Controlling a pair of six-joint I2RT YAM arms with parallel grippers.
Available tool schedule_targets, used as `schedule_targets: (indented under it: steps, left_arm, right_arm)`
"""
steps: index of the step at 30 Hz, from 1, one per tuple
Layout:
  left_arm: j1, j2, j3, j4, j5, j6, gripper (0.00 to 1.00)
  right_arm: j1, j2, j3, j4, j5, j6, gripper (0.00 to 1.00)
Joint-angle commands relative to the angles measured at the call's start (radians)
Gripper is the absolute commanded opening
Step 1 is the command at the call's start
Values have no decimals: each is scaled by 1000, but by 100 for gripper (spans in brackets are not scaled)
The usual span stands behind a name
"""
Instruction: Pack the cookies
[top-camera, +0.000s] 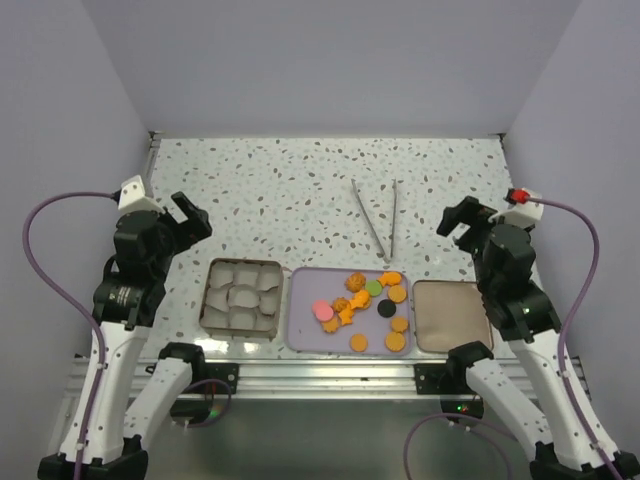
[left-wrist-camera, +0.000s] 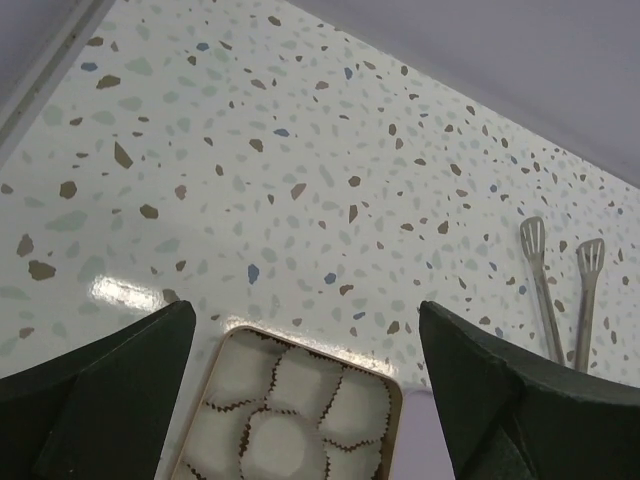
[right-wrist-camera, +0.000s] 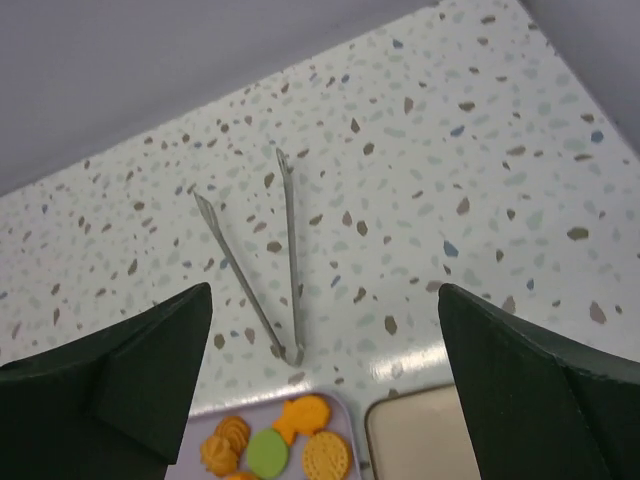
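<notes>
The left gripper (top-camera: 190, 217) and right gripper (top-camera: 461, 222) are both wide open above the table (top-camera: 280, 185). The cookies (top-camera: 347, 312) lie on the purple tray (top-camera: 304, 334), with tongs (top-camera: 378, 222) on its far side

The top camera looks down from behind; both wrist cameras face forward and low, sharing the tongs (top-camera: 386, 250).

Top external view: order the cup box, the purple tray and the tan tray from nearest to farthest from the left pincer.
From the left pincer:
1. cup box, on the left side, right by it.
2. purple tray, in the centre.
3. tan tray, on the far right.
</notes>
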Motion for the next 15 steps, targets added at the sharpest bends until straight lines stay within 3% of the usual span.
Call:
schedule_targets:
  steps: [1,2,6,9,15]
  left_arm:
    - [3,0,53,-126,4,-114,100]
    - [3,12,67,-185,4,-108,100]
    - [-23,2,107,-269,16,-68,100]
    - [-23,-48,84,-293,87,-116,100]
    - [-23,-54,83,-329,49,-88,100]
  right_arm:
    - [1,-7,42,-448,-70,115,99]
    - [1,4,63,-546,-118,128,99]
    - [2,85,187,-660,-213,184,99]
    - [2,125,211,-585,-397,142,99]
    - [5,301,185,-487,-361,155,99]
